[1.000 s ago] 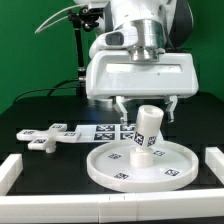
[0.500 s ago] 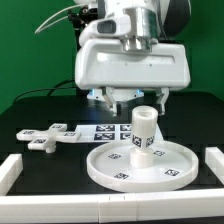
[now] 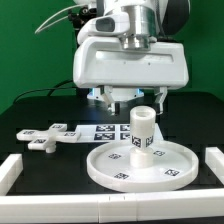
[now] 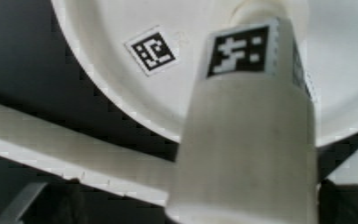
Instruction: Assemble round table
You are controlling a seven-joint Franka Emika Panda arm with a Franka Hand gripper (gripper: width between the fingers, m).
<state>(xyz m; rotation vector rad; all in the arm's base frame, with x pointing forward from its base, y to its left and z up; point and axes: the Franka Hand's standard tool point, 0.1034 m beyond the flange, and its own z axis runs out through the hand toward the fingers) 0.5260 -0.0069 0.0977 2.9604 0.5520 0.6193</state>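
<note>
The large rimmed round disc (image 3: 104, 168) lies flat on the black table near the front. The short thick cylinder leg (image 3: 142, 132) stands nearly upright on its middle, tags on its side. My gripper (image 3: 134, 101) hangs open around the leg's top, with the leg against one finger. The flat cross-shaped base (image 3: 47, 136) lies on the table toward the exterior view's left. In the wrist view the leg (image 4: 247, 130) fills the middle, with the disc (image 4: 114, 75) and one of its tags behind it.
The marker board (image 3: 106, 130) lies flat behind the disc. White border blocks stand at the exterior view's left (image 3: 8, 170), right (image 3: 215, 163) and front (image 3: 110, 206) edges. A green wall closes the back.
A second ago the leg leaned between my fingers. It now stands nearly upright on the disc, still between my fingers, and my gripper has risen and shifted toward the exterior view's left.
</note>
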